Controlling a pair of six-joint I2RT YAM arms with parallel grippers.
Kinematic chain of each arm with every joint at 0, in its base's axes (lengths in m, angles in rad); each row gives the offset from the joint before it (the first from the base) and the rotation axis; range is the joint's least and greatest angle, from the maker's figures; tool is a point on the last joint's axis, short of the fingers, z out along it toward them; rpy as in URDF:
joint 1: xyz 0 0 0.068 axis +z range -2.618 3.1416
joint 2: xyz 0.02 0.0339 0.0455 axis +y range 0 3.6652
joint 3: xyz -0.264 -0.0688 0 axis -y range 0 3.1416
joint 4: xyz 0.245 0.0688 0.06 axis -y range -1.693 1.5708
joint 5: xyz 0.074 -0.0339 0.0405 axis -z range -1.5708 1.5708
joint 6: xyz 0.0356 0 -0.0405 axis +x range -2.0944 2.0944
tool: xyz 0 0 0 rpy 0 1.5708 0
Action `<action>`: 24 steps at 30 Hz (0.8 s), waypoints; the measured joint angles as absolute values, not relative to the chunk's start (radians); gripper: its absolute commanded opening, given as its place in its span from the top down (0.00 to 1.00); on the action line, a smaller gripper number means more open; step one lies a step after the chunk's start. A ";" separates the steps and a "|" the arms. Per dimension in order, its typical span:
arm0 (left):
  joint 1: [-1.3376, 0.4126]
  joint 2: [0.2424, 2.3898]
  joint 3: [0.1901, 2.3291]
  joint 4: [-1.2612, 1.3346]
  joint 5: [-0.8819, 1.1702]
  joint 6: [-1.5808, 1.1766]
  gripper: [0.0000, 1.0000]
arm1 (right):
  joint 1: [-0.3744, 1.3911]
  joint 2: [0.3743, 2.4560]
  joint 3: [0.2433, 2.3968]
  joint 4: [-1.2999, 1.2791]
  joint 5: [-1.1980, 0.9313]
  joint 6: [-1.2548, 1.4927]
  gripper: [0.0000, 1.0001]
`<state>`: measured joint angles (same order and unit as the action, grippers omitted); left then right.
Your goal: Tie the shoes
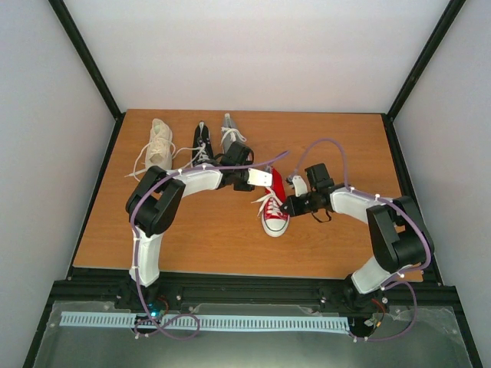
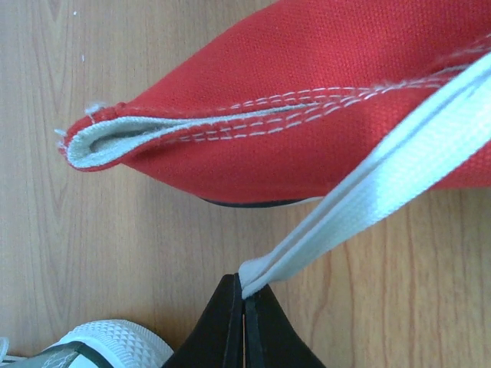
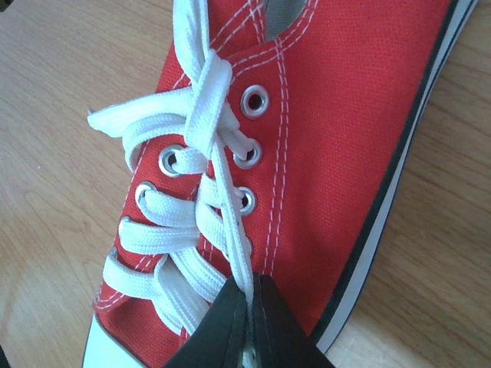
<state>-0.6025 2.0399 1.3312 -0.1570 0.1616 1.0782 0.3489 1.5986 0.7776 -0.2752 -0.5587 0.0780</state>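
Laces (image 3: 165,230) of the red shoe (image 1: 275,208), which lies right of centre on the tabletop (image 1: 207,238) with its toe toward the near edge, are held twice. The left fingers (image 2: 236,314) are pinched tight on one strand, the right fingers (image 3: 230,322) on another. The cream shoe (image 1: 159,146), black shoe (image 1: 202,140) and grey shoe (image 1: 230,130) stand along the far edge.
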 measured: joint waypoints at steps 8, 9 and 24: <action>-0.600 2.040 1.331 -0.156 0.160 1.083 0.99 | 0.348 1.588 0.759 -0.261 -0.561 0.128 0.97; -0.599 2.040 1.331 -0.157 0.160 1.085 0.99 | 0.347 1.588 0.752 -0.255 -0.562 0.132 0.97; -0.626 1.903 1.161 -0.315 0.218 1.089 0.99 | 0.264 1.648 0.873 -0.278 -0.497 0.152 0.97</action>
